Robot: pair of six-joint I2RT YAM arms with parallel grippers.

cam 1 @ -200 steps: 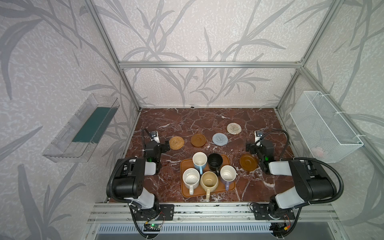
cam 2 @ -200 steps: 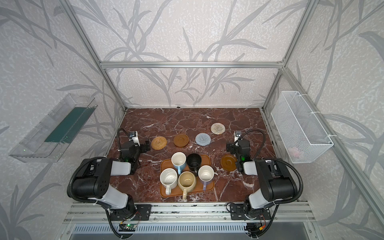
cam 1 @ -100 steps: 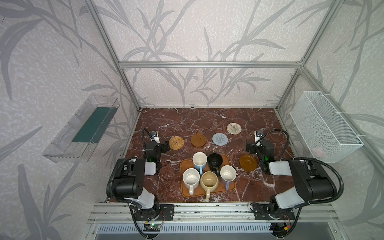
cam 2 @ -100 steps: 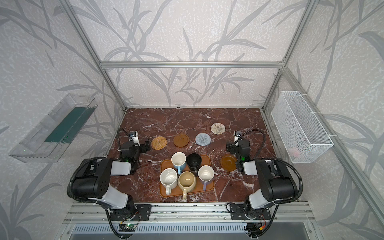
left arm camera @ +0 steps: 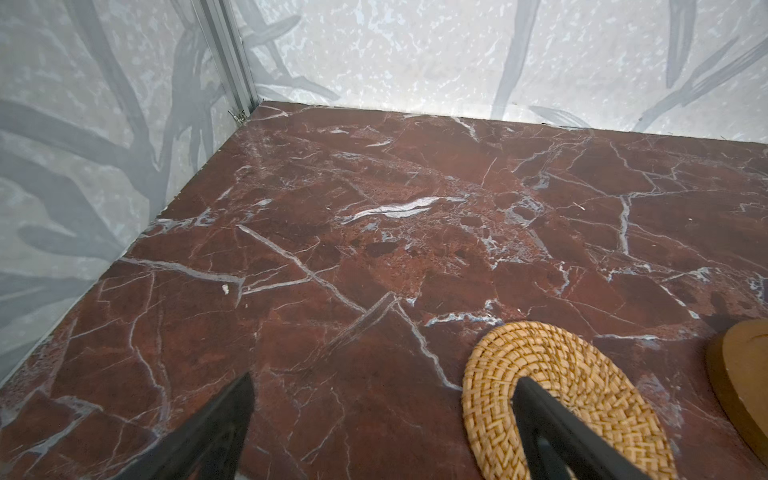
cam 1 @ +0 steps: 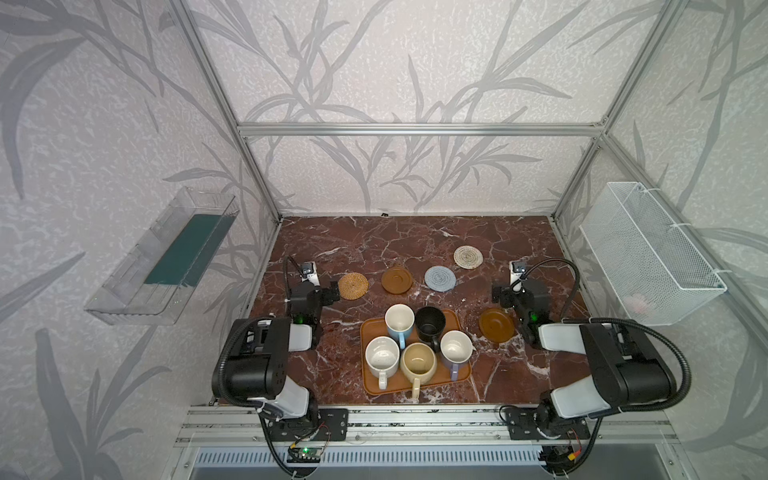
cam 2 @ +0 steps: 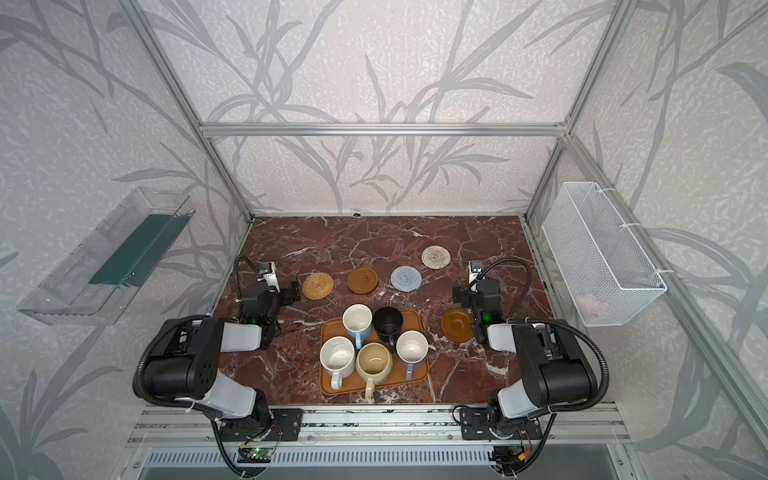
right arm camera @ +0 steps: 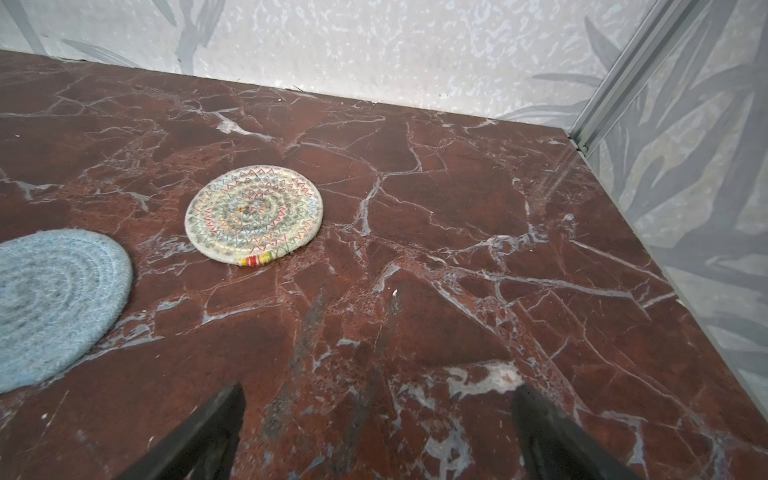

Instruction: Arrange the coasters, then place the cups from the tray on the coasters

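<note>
Five cups stand upright on the tray (cam 1: 461, 368), all w/ handles: light blue cup (cam 1: 399, 322) and black cup (cam 1: 430, 323) at the far side; speckled white cup (cam 1: 381, 354), cream-beige cup (cam 1: 417, 360) and lavender cup (cam 1: 456, 351) at the near side; cups crowd close, several touching. Tray sits on the counter (cam 1: 374, 245), near the front edge, approx. centre.

Five coasters lie flat on the counter, none carrying a cup: rattan coaster (cam 1: 353, 285), brown coaster (cam 1: 397, 280) and grey-blue coaster (cam 1: 440, 278) form a rough row beyond the tray; cream coaster (cam 1: 468, 257) lies further back and to the right of that row; second brown coaster (cam 1: 496, 325) lies apart, just right of the tray.

Left pincer (left arm camera: 384, 392): fingers spread wide, holding nothing; in the left wrist view one finger (left arm camera: 540, 415) overlaps the rattan coaster (left arm camera: 582, 382), contact cannot be told; edge of the brown coaster (left arm camera: 744, 374) shows beside it. In both top views the left pincer (cam 2: 293, 293) sits just left of the rattan coaster (cam 2: 318, 285).

Right pincer (right arm camera: 378, 409): fingers spread wide, holding nothing, over bare counter; grey-blue coaster (right arm camera: 54, 299) and cream coaster (right arm camera: 253, 216) lie ahead of it, well apart from the fingers. In a top view the right arm's wrist is just beside the second brown coaster (cam 2: 456, 325).
</note>
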